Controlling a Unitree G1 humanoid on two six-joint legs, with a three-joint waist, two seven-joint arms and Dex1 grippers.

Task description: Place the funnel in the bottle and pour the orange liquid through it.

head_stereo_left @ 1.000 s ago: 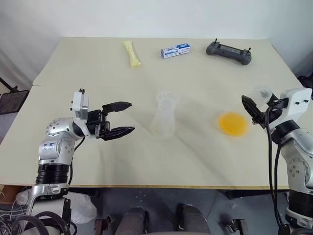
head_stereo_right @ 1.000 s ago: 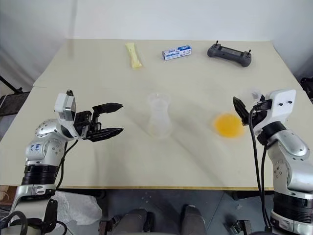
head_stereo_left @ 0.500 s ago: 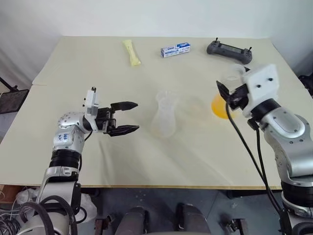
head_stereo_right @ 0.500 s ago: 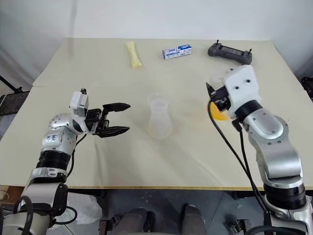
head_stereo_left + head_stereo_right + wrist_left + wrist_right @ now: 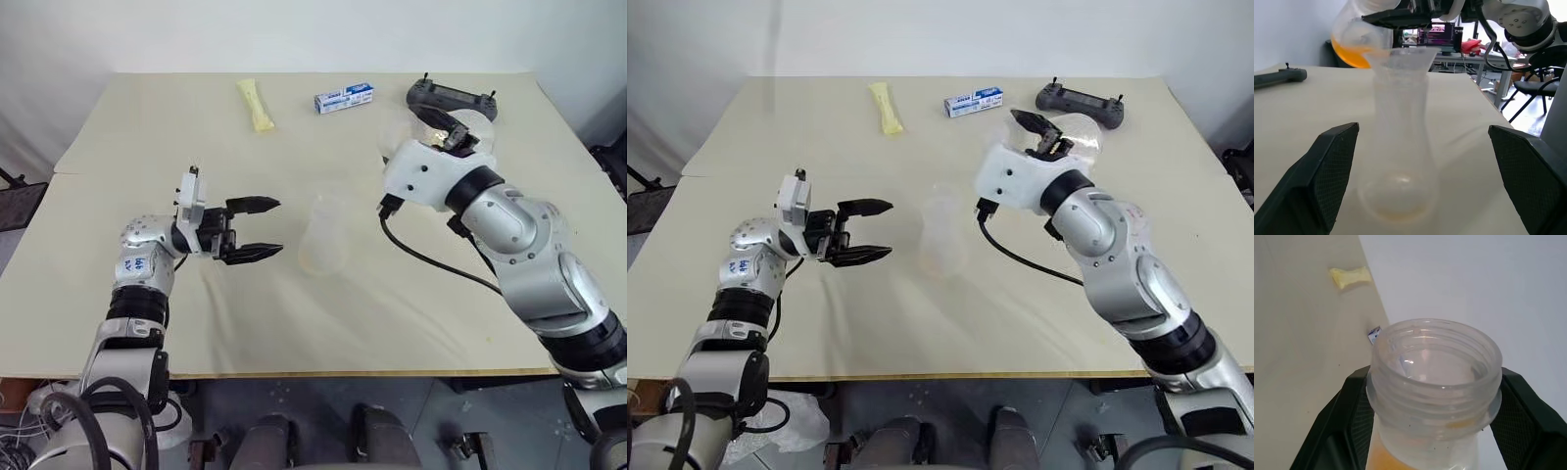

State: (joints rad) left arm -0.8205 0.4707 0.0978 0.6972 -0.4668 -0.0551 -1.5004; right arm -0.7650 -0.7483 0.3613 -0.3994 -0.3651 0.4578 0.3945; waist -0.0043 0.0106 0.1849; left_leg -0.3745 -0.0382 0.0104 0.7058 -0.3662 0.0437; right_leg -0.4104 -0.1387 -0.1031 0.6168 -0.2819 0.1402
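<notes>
Beige table (image 5: 147,127); bottle (image 5: 324,235) upright beside spread left gripper (image 5: 257,228); right gripper (image 5: 453,134) clamped on tilted jar (image 5: 1434,382), above and beyond funnel (image 5: 1400,59).

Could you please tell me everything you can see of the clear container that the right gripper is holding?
The clear container looks like transparent, colourless plastic, with a wide, threaded, uncapped mouth. The right gripper is shut on its neck, one black finger on each side. Orange liquid pools in its lower side, so it is tilted. It hangs in the air, off the table, just behind the mouth of the funnel that sits in the bottle. Nothing is pouring out yet.
</notes>
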